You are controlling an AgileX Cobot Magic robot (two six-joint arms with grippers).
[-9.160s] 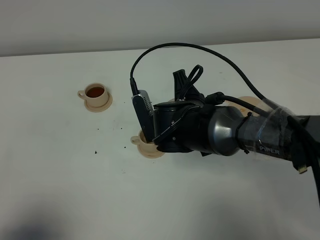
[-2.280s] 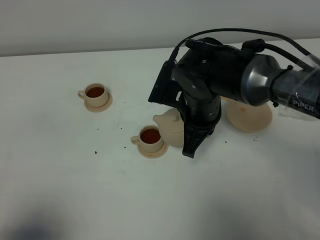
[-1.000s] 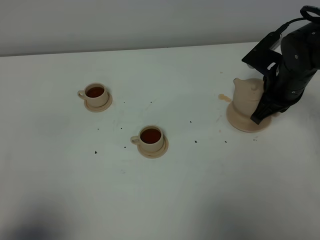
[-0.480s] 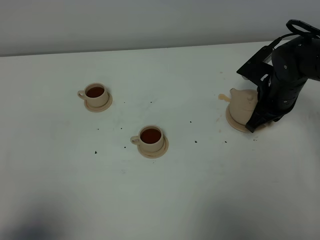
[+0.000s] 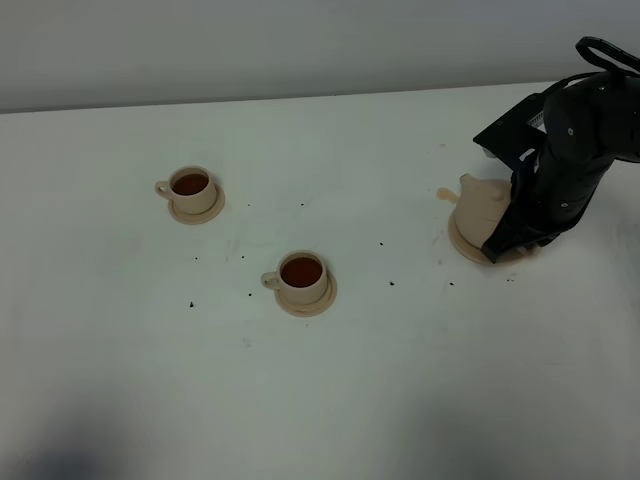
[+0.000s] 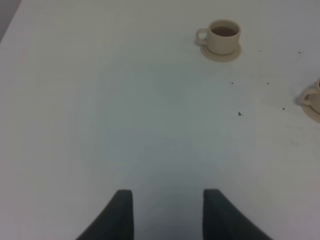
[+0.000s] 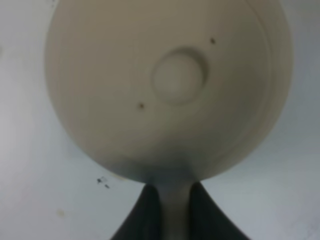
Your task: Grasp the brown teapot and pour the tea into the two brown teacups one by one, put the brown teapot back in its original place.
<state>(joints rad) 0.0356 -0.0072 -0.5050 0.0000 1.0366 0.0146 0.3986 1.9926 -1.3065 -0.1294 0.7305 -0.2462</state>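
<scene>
Teapot (image 5: 484,207) upright on saucer (image 5: 462,243), spout left. Right wrist view alone shows right pincer (image 7: 170,212) clamping handle; left pincer (image 6: 167,212) open.

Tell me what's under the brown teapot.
The brown teapot sits on its wide beige saucer; only the saucer's near rim shows. The right gripper and arm hide the rest.
</scene>
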